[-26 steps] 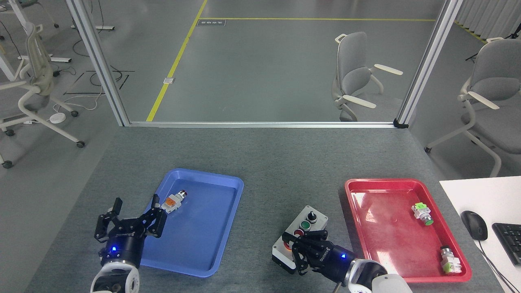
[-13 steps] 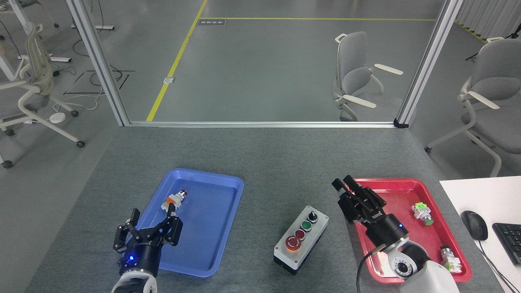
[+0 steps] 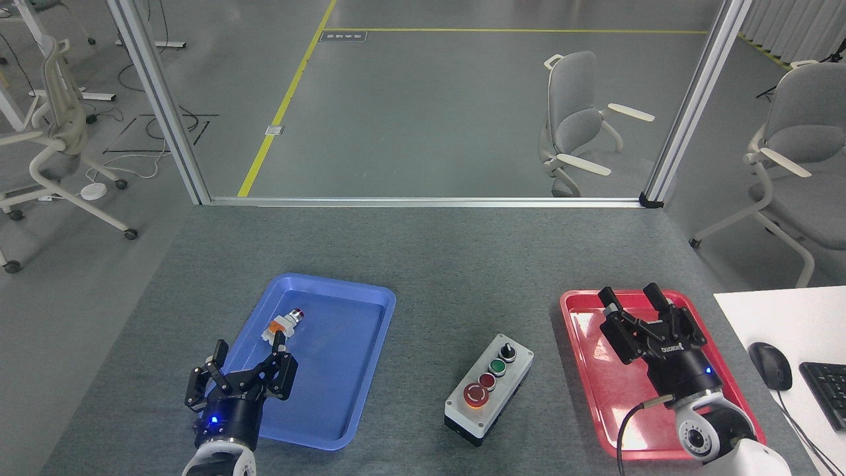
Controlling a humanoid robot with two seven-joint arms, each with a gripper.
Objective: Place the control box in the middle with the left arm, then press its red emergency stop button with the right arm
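At the near edge of the grey table (image 3: 423, 251), the left gripper (image 3: 239, 375) sat over the near-left corner of the blue tray (image 3: 344, 370), fingers spread, holding nothing, blue light on. Right gripper (image 3: 644, 324) hung over the red tray (image 3: 581, 317), fingers apart and empty; white lettering on its body, reads like "ROBOTIQ" but upside down and small, not certain. Black cable (image 3: 634, 423) looped from its wrist.

Control box (image 3: 489, 389) lay on the table between the two trays, angled, clear of both grippers: well right of the left one, left of and slightly nearer than the right one. Big red button (image 3: 476, 395) at its near end, then a small red one, a green one, black knob (image 3: 507, 348) at the far end. No legible label on the box.

Small white-and-orange pushbutton (image 3: 283, 323) lay in the blue tray, just beyond the left fingertips. Mouse (image 3: 769, 365) and keyboard (image 3: 826, 390) on the white desk at right. Farther out: metal frame (image 3: 423, 201), chairs (image 3: 575, 125), yellow floor lines (image 3: 284, 106).
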